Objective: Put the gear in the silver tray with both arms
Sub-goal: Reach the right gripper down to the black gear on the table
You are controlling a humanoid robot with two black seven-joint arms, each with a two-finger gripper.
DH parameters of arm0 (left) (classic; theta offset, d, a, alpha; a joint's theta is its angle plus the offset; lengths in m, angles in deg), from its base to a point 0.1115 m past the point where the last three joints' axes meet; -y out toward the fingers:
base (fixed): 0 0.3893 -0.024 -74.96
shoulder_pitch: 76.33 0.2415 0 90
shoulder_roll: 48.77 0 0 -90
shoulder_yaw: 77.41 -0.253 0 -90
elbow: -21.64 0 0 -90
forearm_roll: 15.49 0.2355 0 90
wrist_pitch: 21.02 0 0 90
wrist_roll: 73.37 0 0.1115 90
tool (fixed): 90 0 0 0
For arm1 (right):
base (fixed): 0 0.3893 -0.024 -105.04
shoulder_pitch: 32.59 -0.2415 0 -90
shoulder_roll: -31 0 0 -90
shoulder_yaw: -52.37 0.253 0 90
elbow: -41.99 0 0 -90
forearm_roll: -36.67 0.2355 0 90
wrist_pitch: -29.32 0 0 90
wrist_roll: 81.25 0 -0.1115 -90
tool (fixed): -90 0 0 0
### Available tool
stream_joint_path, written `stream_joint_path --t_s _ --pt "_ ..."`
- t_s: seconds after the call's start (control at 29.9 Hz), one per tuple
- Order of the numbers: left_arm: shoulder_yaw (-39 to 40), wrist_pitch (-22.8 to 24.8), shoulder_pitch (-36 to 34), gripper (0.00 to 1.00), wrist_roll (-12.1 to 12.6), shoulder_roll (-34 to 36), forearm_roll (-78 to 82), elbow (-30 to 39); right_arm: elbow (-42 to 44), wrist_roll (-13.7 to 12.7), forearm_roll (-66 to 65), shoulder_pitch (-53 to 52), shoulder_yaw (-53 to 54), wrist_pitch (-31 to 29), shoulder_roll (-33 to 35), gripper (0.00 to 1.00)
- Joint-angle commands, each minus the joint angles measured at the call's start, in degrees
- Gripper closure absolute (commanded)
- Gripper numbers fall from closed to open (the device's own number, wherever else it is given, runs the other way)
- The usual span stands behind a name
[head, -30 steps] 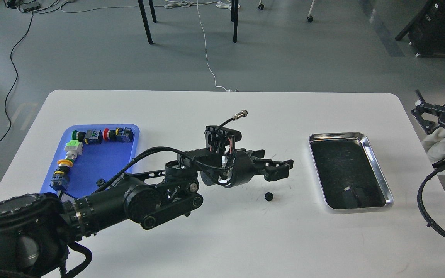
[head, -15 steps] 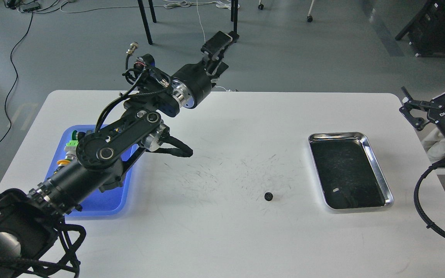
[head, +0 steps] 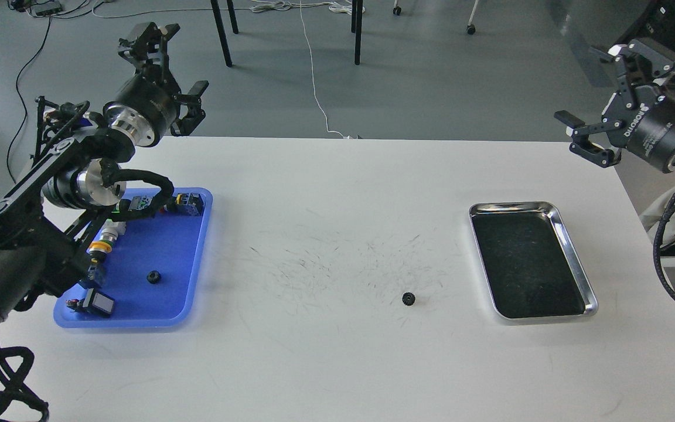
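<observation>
A small black gear (head: 408,299) lies on the white table, left of the silver tray (head: 549,317), whose dark bottom is empty. A second small black gear (head: 153,277) lies in the blue tray (head: 138,310). My left gripper (head: 182,58) is open and empty, raised beyond the table's far left corner, far from both gears. My right gripper (head: 585,88) is open and empty, raised beyond the table's far right edge, above and behind the silver tray.
The blue tray at the left holds several coloured buttons and switches (head: 182,203) along its far and left sides. My left arm's links (head: 50,193) hang over its left part. Chair legs and cables are on the floor behind the table.
My left arm has swung from over the table's middle, near the gear, up and back to the far left. My right gripper has risen and turned. The gear on the table has not moved.
</observation>
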Motion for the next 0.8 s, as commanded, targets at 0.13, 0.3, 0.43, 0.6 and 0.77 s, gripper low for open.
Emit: stream_joint_path --t_s 0.13,0.3,0.43,0.6,0.77 --pt "0.3 3.0 2.4 0.02 -0.8 0.7 -4.6 -4.0 -7.2 -2.1 -18.3 -17.1 -25.9 2.5 -0.3 0.01" --pt "0.2 3.1 2.8 0.02 -1.4 0.7 -4.2 -4.0 -9.6 -5.8 -23.7 -24.8 -38.1 2.1 -4.2 0.01" --pt "0.2 3.0 2.9 0.02 -1.8 0.8 -4.0 -4.0 -9.7 -9.5 -23.9 -30.8 -46.4 1.6 -8.9 0.01" --pt "0.2 3.0 3.4 0.02 -2.9 2.3 -4.0 -4.0 -8.1 -13.0 -21.9 -40.0 -56.3 -0.2 -20.2 0.01" --pt "0.2 3.0 4.3 0.02 -3.3 3.4 -4.1 -4.0 -2.6 -14.8 -15.5 -43.8 -63.4 -4.3 -31.4 0.01"
